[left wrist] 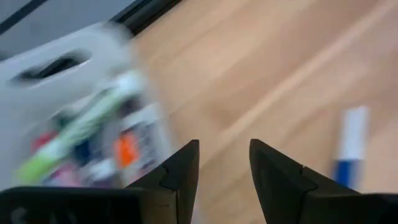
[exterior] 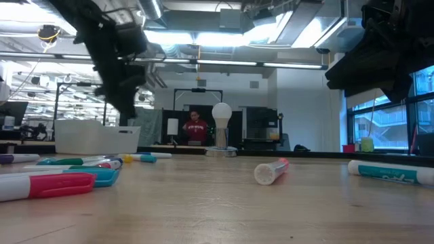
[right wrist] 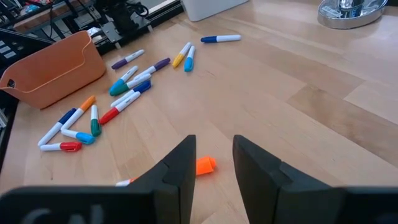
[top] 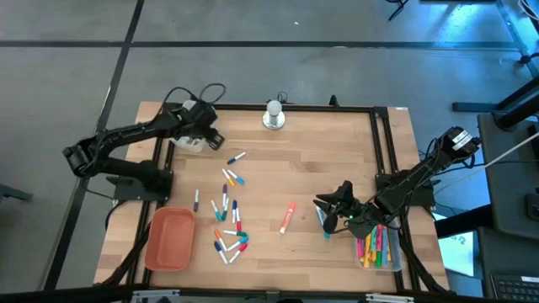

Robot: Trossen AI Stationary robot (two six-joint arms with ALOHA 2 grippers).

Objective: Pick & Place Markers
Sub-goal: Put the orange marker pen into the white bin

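Hovering beside the white tray (top: pixel 189 141) at the far-left corner of the tabletop (top: pixel 320 160): left hand (top: pixel 205 135), fingers (left wrist: pixel 180 180) apart with a clear gap and nothing between them. Its wrist view shows markers (left wrist: pixel 81 134) lying inside that tray, off to the left of the fingertips, blurred. One blue-and-white marker (left wrist: pixel 348 149) lies on the bare wood off to the side of the hand, apart from the tray.

Right hand (top: pixel 330 204) sits low over the near-right part of the tabletop, pointing toward the centre. Fingers (right wrist: pixel 177 171) parted by a narrow gap, nothing clamped. An orange-capped marker (top: pixel 287 217) lies on the wood just ahead of its tips, not touched. A teal-and-white marker (top: pixel 322 220) lies right beside that hand.

Main loose pile of markers (top: pixel 227 215) is well ahead of the right hand, between it and the orange tray (top: pixel 169 239); a few more (top: pixel 234 168) lie farther on toward the left hand. The clear tray (top: pixel 379 248) behind the right hand, at the near-right edge, holds a bundle of coloured markers (top: pixel 374 244).

A chrome-based white bulb-shaped object (top: pixel 274 114) stands at the far edge. Low view shows a person (exterior: pixel 196 129) in the room beyond the tabletop.
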